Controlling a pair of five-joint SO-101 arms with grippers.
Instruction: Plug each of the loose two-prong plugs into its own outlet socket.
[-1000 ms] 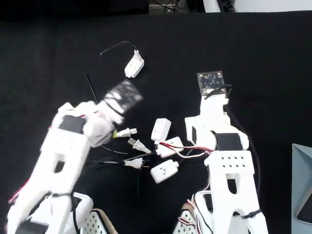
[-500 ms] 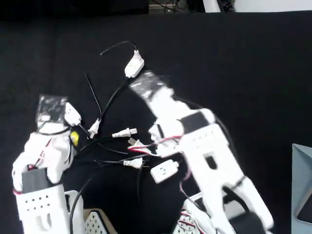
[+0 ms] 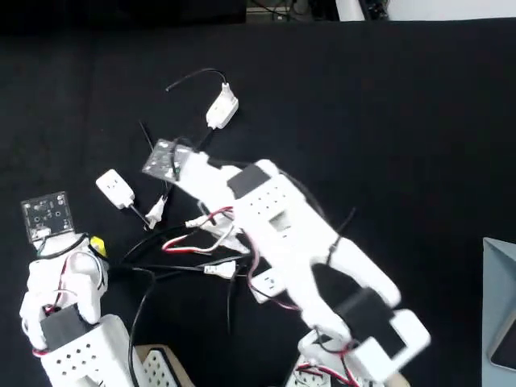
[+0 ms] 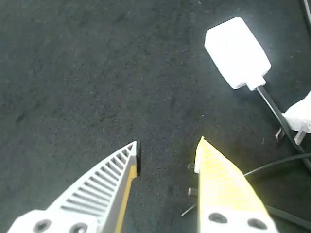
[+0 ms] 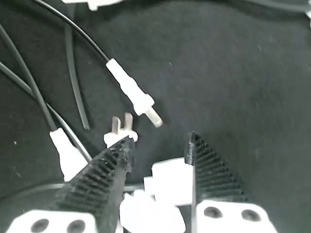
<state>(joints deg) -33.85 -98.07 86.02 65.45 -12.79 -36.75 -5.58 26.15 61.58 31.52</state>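
We see the left gripper (image 4: 167, 150) with its white and yellow fingers spread apart and empty, over the black cloth-covered desk (image 4: 87, 73). Beyond its tips a white rectangular plastic outlet socket (image 4: 237, 52) lies flat on the desk. Its thin black cable (image 4: 272, 104) runs off past a small white two-prong plug (image 4: 297, 121), which lies just beside that cable. The right gripper (image 5: 159, 141) also has its black ribbed fingers apart. A white blocky piece (image 5: 170, 183) shows in the gap between them, and we cannot tell whether either finger touches it. Just beside one fingertip lies a second white two-prong plug (image 5: 118, 132), its prongs pointing away from the gripper. Near it is a white cable end with a slim cylindrical tip (image 5: 132, 94). From above, the right arm (image 3: 282, 226) stretches across the tangle of cables, and a farther white outlet socket (image 3: 222, 107) lies well apart from it with a black cable attached.
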